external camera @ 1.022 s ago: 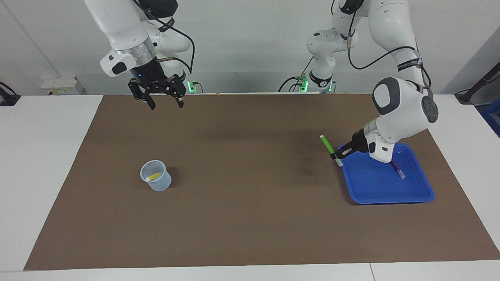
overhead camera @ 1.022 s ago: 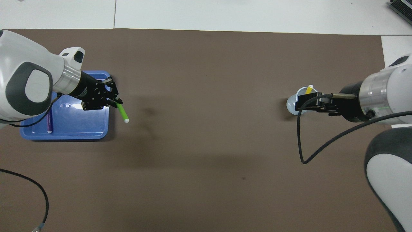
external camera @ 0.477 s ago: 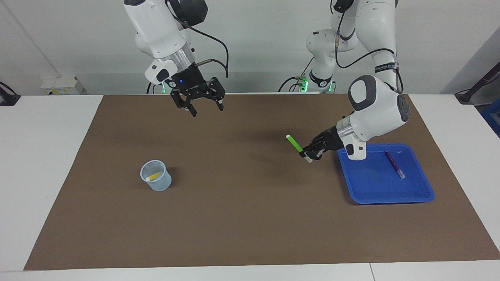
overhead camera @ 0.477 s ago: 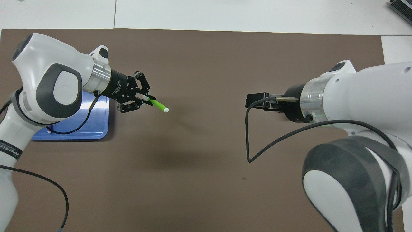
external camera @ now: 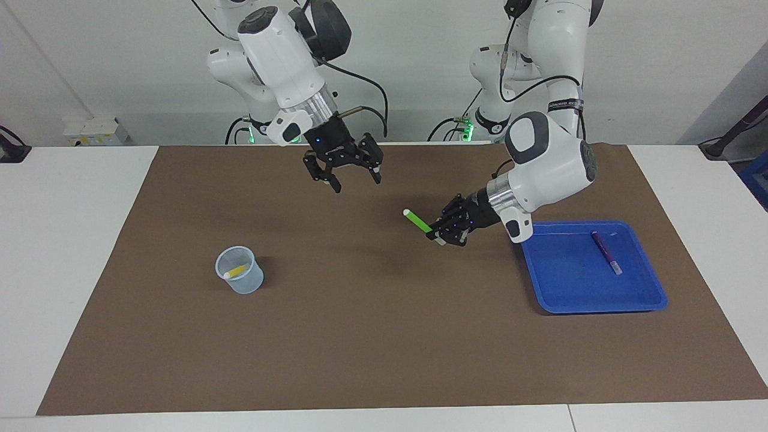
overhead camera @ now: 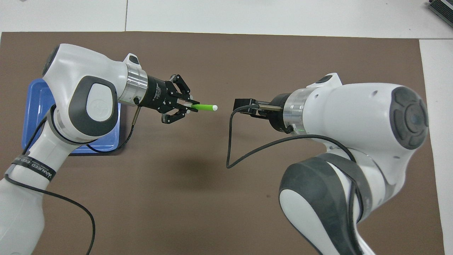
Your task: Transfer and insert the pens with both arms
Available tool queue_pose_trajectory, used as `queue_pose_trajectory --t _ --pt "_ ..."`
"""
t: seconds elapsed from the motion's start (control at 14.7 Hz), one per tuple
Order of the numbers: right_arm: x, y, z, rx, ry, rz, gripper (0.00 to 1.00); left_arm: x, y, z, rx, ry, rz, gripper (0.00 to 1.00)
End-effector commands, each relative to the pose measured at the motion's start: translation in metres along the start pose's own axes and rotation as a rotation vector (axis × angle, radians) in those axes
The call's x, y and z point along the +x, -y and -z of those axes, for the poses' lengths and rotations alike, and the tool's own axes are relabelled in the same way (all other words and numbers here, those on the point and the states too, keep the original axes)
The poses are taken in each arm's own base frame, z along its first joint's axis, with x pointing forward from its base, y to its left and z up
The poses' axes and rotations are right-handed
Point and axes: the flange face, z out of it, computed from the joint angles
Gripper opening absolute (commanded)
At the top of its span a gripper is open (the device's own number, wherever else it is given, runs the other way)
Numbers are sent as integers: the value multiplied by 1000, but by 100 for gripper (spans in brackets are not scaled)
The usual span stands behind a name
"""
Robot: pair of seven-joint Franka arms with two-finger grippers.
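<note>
My left gripper (external camera: pixel 440 236) (overhead camera: pixel 190 106) is shut on the lower end of the bright green pen (external camera: pixel 418 222) (overhead camera: pixel 205 107), held in the air over the mat's middle. The pen's white cap points toward my right gripper (external camera: pixel 357 183) (overhead camera: pixel 238 105), which hangs open and empty a short gap from the cap. A purple pen (external camera: pixel 606 253) lies in the blue tray (external camera: pixel 570 285) (overhead camera: pixel 35 106). The yellow pen (external camera: pixel 237 271) leans inside the translucent cup (external camera: pixel 241 282). In the overhead view the arms hide the cup and the purple pen.
A brown mat (external camera: pixel 384 348) (overhead camera: pixel 219 53) covers most of the white table. The tray sits toward the left arm's end and the cup toward the right arm's end. A black cable (overhead camera: pixel 247 152) loops below the right wrist.
The left gripper carried the green pen from the tray's edge to over the mat's middle. The right gripper swung in from the cup's end toward the pen's cap, staying open.
</note>
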Motion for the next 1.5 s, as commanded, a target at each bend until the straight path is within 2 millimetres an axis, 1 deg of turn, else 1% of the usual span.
queue_pose_trajectory --t 0.0,0.07,0.14,0.2,0.27,0.34,0.48,0.55,0.75,0.89,0.95,1.09,1.29,1.43 --pt "2 3 -18 37 -20 -17 95 -8 4 -8 -33 52 85 0" --pt "3 5 -22 46 -33 -17 92 -10 4 -10 -42 79 108 0" --pt "4 5 -24 47 -36 -13 90 -20 6 -17 -41 81 99 0" --pt "4 4 -26 45 -34 -15 89 -34 9 -31 -41 76 81 0" --pt "5 4 -26 45 -36 -12 88 -41 9 -37 -55 71 80 0" --pt "5 5 -29 48 -40 -12 84 -42 9 -39 -58 71 89 0" --pt "7 8 -38 64 -66 -1 80 -39 8 -37 -56 75 98 0" --pt "8 8 -39 67 -73 8 78 -41 8 -37 -59 91 108 0" --pt "7 7 -41 61 -71 70 78 -42 6 -33 -77 130 137 0" --pt "7 6 -41 59 -68 74 75 -41 6 -32 -76 131 137 0" --pt "7 6 -42 59 -67 73 69 -40 6 -32 -77 130 140 0" --pt "7 6 -42 59 -67 75 50 -45 6 -35 -78 130 133 0" --pt "7 6 -42 59 -67 75 33 -45 6 -35 -77 130 135 0" --pt "7 6 -41 60 -69 73 15 -44 5 -33 -80 132 141 0"
